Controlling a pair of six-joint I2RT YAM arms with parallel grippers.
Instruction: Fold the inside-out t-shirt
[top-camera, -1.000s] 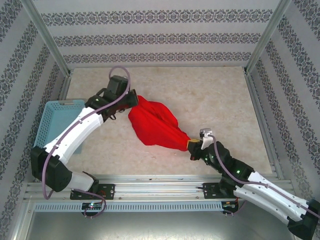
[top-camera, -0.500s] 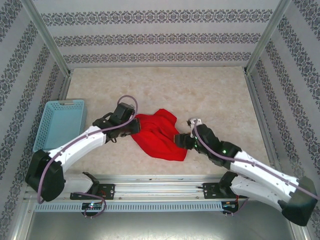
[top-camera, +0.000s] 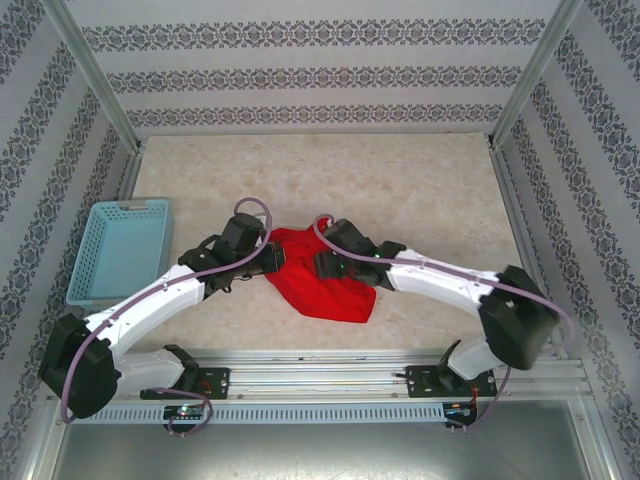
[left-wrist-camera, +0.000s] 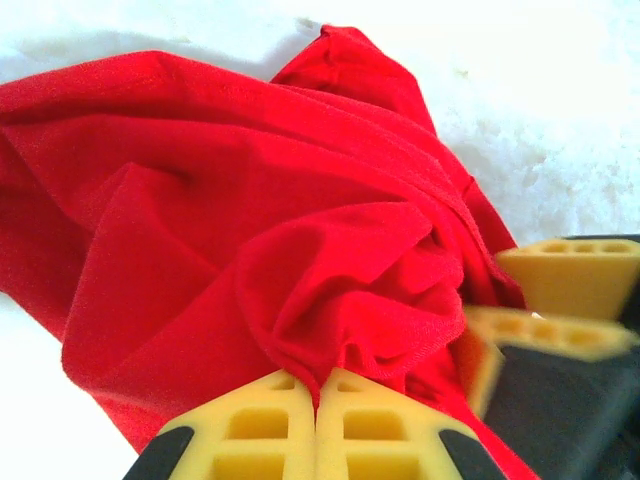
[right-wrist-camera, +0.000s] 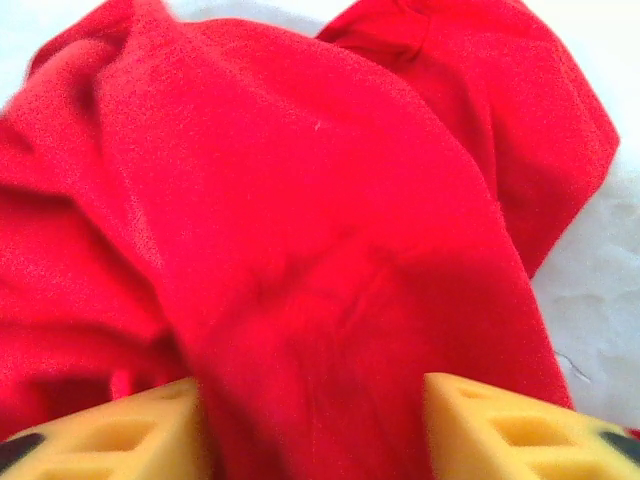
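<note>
- The red t-shirt (top-camera: 330, 285) lay bunched mid-tabletop (top-camera: 420, 190), between both hands.
- The left hand (left-wrist-camera: 318, 395) was pinched shut on a gathered fold of cloth.
- The right hand (right-wrist-camera: 315, 405) stood open, fingers astride a ridge of cloth, gripping nothing.
- Best, I judged: close the right hand on an edge away from the left's hold, then spread the shirt flat.

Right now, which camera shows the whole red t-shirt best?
The top external view: it takes in the whole t-shirt, a crumpled heap on the table. The left wrist view gives close-up folds pinched in the left claw; the right wrist view, cloth between the right claw's spread fingers.
</note>
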